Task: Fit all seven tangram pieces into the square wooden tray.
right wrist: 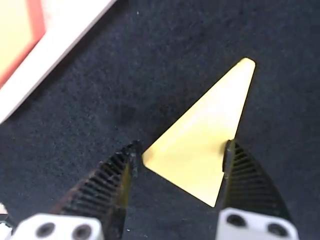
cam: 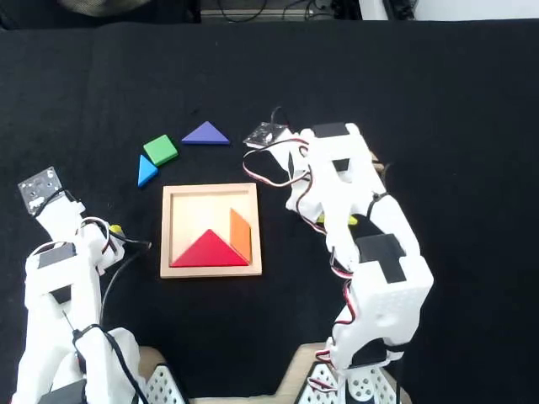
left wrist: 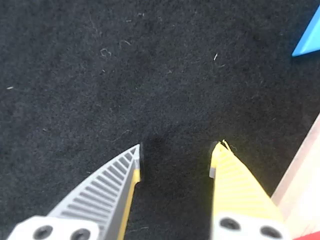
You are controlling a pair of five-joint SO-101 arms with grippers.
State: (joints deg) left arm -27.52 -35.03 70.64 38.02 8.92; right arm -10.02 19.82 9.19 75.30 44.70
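Right gripper [right wrist: 182, 146], spread, flanks a yellow triangle [right wrist: 200, 132], overhead seemingly just a sliver; left gripper [left wrist: 178, 146] gapes.

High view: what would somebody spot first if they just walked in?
The wooden tray in the middle of the table, with a red triangle and an orange piece inside. Just beyond it lie a green square, a blue triangle and a purple triangle. The right hand hangs open over a yellow triangle.

A black felt-like cloth surface [cam: 438, 93] spreads across the scene, flecked with pale lint specks [left wrist: 216, 57]. Dark cables [cam: 295, 8] lie beyond its far edge, beside a white panel [cam: 480, 8].
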